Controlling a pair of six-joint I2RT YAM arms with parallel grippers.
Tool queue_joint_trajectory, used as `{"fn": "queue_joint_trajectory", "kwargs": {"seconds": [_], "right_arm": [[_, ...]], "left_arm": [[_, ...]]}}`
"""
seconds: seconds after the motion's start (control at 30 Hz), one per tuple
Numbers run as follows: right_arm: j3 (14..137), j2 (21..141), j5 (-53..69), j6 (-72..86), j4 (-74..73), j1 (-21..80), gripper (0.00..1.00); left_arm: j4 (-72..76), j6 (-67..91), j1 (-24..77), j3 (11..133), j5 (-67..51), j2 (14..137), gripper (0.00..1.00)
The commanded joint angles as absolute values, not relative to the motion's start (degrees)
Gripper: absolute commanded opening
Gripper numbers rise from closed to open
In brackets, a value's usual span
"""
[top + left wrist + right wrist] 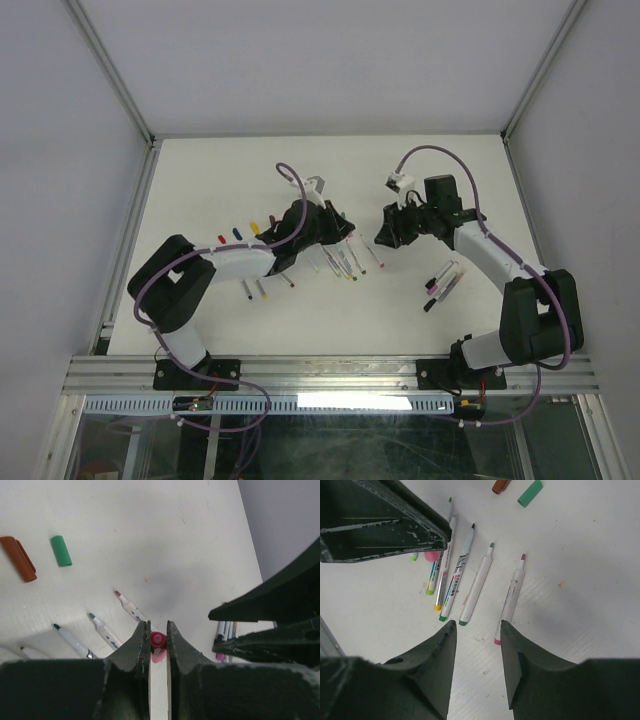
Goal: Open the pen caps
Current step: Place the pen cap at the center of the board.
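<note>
My left gripper (158, 626) is shut on a small pinkish-red pen cap (158, 640), held well above the table; in the top view this gripper (342, 225) hangs over a fan of uncapped pens (345, 262). A green cap (61, 550) and a brown cap (18, 558) lie loose on the table. More caps (245, 231) form a short row behind the left forearm. My right gripper (476, 629) is open and empty, above the rear ends of the uncapped pens (477, 582), close beside the left gripper (380, 520).
A small bunch of capped pens (443, 281) lies at the right near the right arm. Several uncapped pens (268, 288) lie under the left forearm. White walls and a metal frame (130, 225) bound the table.
</note>
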State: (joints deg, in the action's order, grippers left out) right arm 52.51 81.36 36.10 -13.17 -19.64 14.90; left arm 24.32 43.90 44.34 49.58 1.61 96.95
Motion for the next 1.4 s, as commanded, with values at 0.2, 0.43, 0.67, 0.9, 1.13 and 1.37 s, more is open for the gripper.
{"fn": "queue_joint_trajectory", "kwargs": {"seconds": [0.2,0.43,0.67,0.9,1.13,1.37], "right_arm": [[55.1,77.8,35.7,-13.5,-18.4,12.5,0.41],[54.9,77.4,35.9,-13.3,-18.1,11.5,0.42],[54.9,77.7,36.1,-13.2,-18.0,11.4,0.42],[54.8,77.7,36.3,-13.1,-17.9,11.1,0.41],[54.8,77.7,36.6,-13.0,-17.9,10.8,0.41],[54.7,77.5,37.2,-12.9,-17.8,10.4,0.41]], "left_arm": [[8.6,41.1,44.9,70.0,7.0,109.4,0.00],[-0.9,38.8,44.9,81.6,11.1,117.5,0.00],[-4.2,36.5,44.9,87.9,12.8,122.4,0.00],[-7.3,35.2,44.8,92.4,15.5,126.0,0.08],[-9.4,33.6,44.7,95.2,16.7,128.1,0.14],[-10.0,32.8,44.4,96.1,16.6,128.0,0.21]]}}
